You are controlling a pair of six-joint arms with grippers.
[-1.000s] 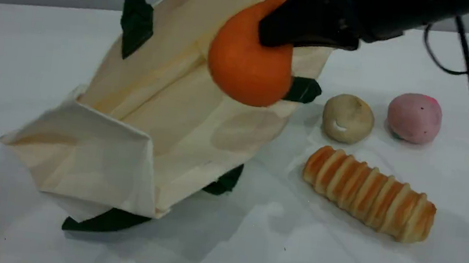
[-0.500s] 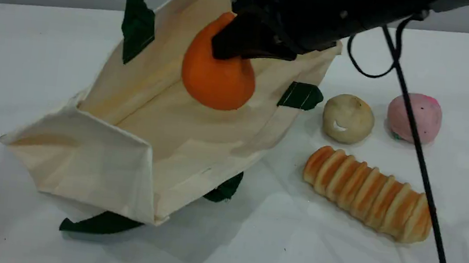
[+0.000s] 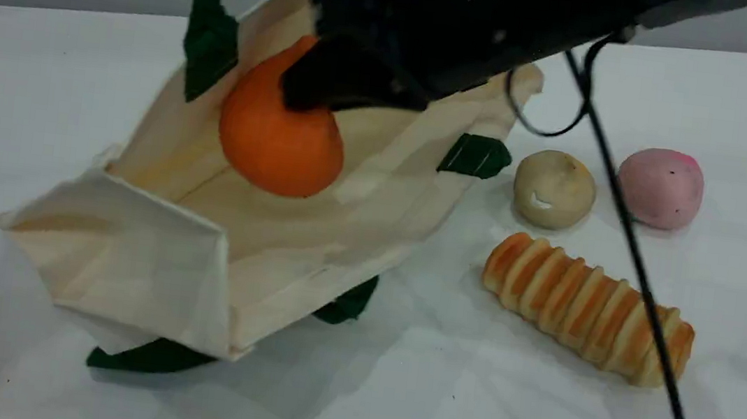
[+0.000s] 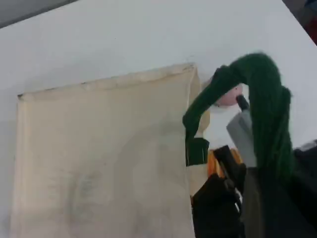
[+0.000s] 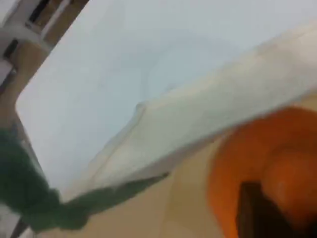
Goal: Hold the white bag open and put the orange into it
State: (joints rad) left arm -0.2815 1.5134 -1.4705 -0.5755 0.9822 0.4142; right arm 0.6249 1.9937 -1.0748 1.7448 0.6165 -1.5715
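The white bag [image 3: 149,261] lies on its side with its mouth facing up and to the right. One dark green handle [image 3: 202,14] runs taut up out of the scene view. In the left wrist view that handle [image 4: 267,109] drapes over my left gripper [image 4: 255,163], which is shut on it above the bag's flat side [image 4: 99,158]. The orange [image 3: 280,135] hangs inside the bag's mouth, just above the inner wall. My right gripper [image 3: 331,85] has its black fingers clamped over the orange's top. The right wrist view shows the orange [image 5: 267,163] close up, against the bag's rim [image 5: 198,129].
To the right of the bag lie a striped bread loaf [image 3: 587,311], a beige ball [image 3: 554,189] and a pink ball [image 3: 659,187]. A black cable [image 3: 629,253] hangs from the right arm across the loaf. A second green handle [image 3: 146,356] sticks out under the bag.
The right gripper has carried the orange left and down, from over the bag's right rim to deep inside its mouth. The bag shifted slightly; the handle stays lifted.
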